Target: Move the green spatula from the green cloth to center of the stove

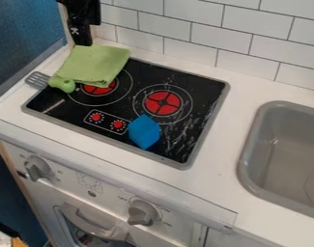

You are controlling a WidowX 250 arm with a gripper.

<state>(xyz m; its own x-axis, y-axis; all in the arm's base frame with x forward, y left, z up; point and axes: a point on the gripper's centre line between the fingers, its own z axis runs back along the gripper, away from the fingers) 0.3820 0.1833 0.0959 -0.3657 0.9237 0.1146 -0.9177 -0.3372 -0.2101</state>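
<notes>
The black gripper (81, 34) hangs at the upper left, just above the back edge of the green cloth (94, 63). That cloth lies over the stove's back left corner and partly covers the left burner. Along the cloth's lower left side is the spatula, its green part (62, 85) against the cloth's edge and its grey slotted head (37, 80) out over the stove's left rim. The black stove top (124, 105) has two red burners.
A blue block (144, 131) sits on the front part of the stove, right of the printed knobs. To the right is a grey sink (275, 159) set into the white counter (214, 164). A white tiled wall (204, 36) runs behind.
</notes>
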